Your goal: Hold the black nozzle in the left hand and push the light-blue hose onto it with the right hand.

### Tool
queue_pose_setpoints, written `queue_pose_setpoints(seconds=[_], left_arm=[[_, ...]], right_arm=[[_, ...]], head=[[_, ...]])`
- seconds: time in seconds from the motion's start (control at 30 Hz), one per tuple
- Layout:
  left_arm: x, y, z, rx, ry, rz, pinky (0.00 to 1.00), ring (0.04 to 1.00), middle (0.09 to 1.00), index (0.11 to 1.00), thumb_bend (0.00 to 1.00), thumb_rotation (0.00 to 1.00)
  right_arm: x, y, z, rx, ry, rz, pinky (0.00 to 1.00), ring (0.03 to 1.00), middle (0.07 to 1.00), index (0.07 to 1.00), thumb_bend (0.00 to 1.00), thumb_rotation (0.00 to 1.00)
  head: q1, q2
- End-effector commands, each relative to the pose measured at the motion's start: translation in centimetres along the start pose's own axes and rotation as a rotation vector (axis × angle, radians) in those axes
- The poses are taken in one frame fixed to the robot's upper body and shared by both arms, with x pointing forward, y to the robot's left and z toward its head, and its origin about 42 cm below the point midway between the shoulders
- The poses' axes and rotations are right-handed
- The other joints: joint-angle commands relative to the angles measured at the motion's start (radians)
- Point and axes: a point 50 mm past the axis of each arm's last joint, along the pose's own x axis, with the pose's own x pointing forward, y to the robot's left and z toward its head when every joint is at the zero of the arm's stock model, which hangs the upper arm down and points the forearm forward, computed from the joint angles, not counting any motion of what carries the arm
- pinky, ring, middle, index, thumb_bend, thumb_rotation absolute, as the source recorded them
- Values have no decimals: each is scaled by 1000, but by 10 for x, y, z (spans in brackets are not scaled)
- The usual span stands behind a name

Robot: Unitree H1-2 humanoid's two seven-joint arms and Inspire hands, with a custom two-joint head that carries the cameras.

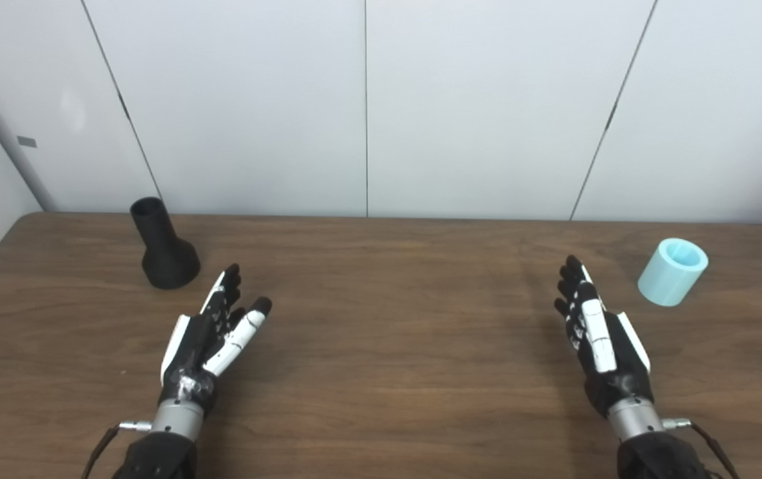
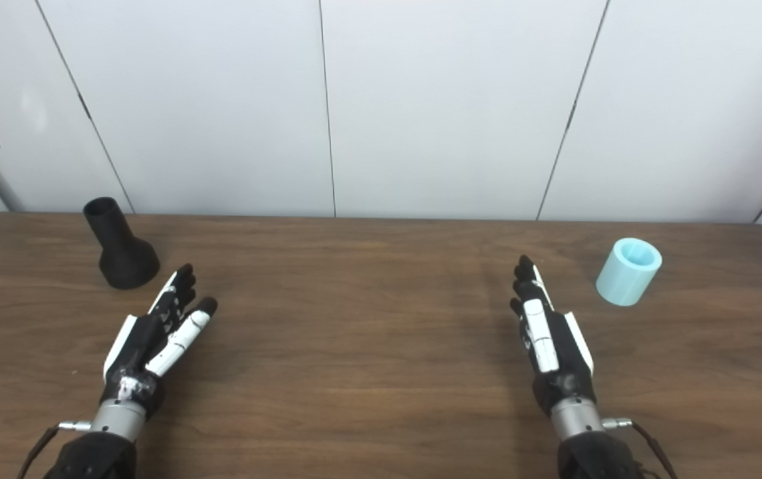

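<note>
The black nozzle stands upright on its flared base at the far left of the wooden table, narrow neck and open mouth upward; standing this way it probably offers the neck as the place to grasp, and leaves the mouth free for the hose; its bore is dark and nothing inside can be made out. Just near of it, and apart from it, the left hand rests low over the table with fingers stretched forward and thumb splayed to the side, empty and spread; its fingertips point toward the nozzle's base, which suggests it is set to reach for that piece first; whether the palm touches the wood cannot be told. The middle of the table lies bare between the two arms. Further right, the right hand is turned edge-on, fingers straight and close together, holding nothing; because it is seen from the side, the gap between thumb and fingers is hard to read, though nothing sits in it. Beyond it to the right, well clear of the fingertips, the light-blue hose is a short tube section tilted with its open end up and toward the camera; its inner wall shows, its underside does not; each part lies on the side of the hand meant to take it. Both forearms are cut off at the bottom edge.
</note>
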Motion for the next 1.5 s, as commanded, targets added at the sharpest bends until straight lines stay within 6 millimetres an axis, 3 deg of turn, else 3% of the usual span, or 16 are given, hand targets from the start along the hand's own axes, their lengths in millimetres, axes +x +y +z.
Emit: queue_pose_setpoints(seconds=[0.0, 0.03, 0.1, 0.17, 0.2, 0.3, 0.53, 1.0, 1.2, 1.33, 1.43, 1.47], left_arm=[[5, 2, 16, 9, -79, 37, 998, 977, 960, 854, 674, 475], [5, 1, 18, 7, -89, 46, 999, 977, 941, 776, 643, 410], [5, 1, 18, 6, -102, 51, 1000, 980, 920, 704, 592, 305], [5, 2, 16, 11, -96, 46, 1000, 976, 923, 746, 597, 272], [6, 2, 15, 15, -90, 43, 1000, 977, 941, 815, 633, 292], [6, 2, 14, 20, -66, 38, 1000, 983, 966, 903, 700, 332], [7, 3, 12, 13, -72, 40, 941, 973, 983, 941, 716, 366], [6, -1, 7, -19, -89, 32, 999, 1000, 994, 1000, 676, 339], [3, -10, 6, -4, -79, 20, 986, 1000, 999, 1000, 660, 346], [-1, -23, 7, -39, -63, 25, 967, 1000, 999, 1000, 700, 345], [-2, -34, 6, -34, -89, 41, 954, 978, 974, 981, 704, 284], [-2, -37, 5, -24, -93, 41, 946, 972, 972, 981, 696, 288]], right_arm=[[7, -2, 15, -12, -66, 12, 983, 1000, 1000, 975, 629, 999], [7, -2, 15, -8, -67, 13, 991, 1000, 1000, 976, 624, 1000], [6, -2, 15, -4, -68, 13, 994, 1000, 1000, 976, 625, 1000], [6, -2, 16, -7, -69, 13, 996, 1000, 1000, 974, 625, 1000], [6, -2, 16, -9, -69, 13, 991, 1000, 1000, 956, 629, 1000], [6, -1, 17, -12, -68, 10, 987, 1000, 1000, 923, 639, 1000], [6, -2, 16, -15, -72, 22, 985, 1000, 1000, 917, 626, 1000], [4, -6, 13, -8, -63, 15, 987, 1000, 1000, 995, 628, 1000], [0, -17, 7, 73, -46, 12, 999, 1000, 1000, 992, 630, 1000], [-3, -32, 2, 76, -38, 5, 978, 1000, 998, 988, 626, 1000], [-5, -43, -1, 56, -34, -9, 961, 1000, 995, 988, 625, 917], [-5, -45, -1, 50, -33, -16, 946, 991, 985, 982, 629, 847]], head=[[-1, 0], [-1, 0], [-1, 0], [0, 1], [0, 1], [0, 1], [-1, -1], [35, -16], [153, -48], [270, -100], [337, -133], [356, -144]])
